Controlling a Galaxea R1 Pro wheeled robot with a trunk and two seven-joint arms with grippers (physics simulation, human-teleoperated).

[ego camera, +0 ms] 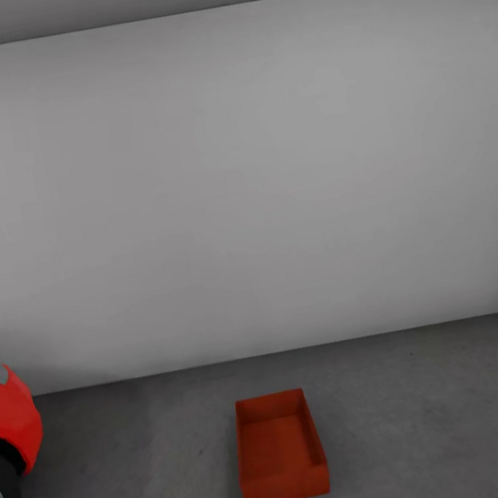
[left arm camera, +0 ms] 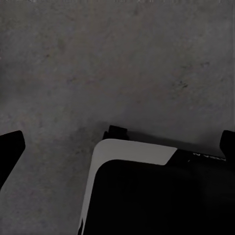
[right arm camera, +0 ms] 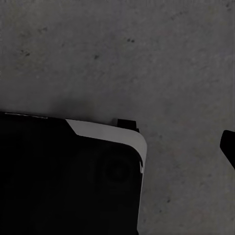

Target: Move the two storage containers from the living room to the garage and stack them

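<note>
One red-orange storage container [ego camera: 278, 448] lies flat on the dark grey concrete floor [ego camera: 433, 412] of the garage, ahead of me and a little way from the back wall. It is open-topped and looks empty. The second container is out of view. In the left wrist view my left gripper [left arm camera: 117, 147] hangs open over the floor, with dark fingertips [left arm camera: 11, 149] at both edges of the picture and nothing between them. The right wrist view has one dark fingertip [right arm camera: 229, 147] of my right gripper [right arm camera: 117, 147] at the far edge, spread wide, holding nothing.
The front of a red car [ego camera: 9, 438] with its dark wheel stands at the left edge. A plain white-grey wall [ego camera: 238, 185] closes the back, and a side wall meets it at the far right. My black-and-white base [left arm camera: 147, 196] shows below both wrists.
</note>
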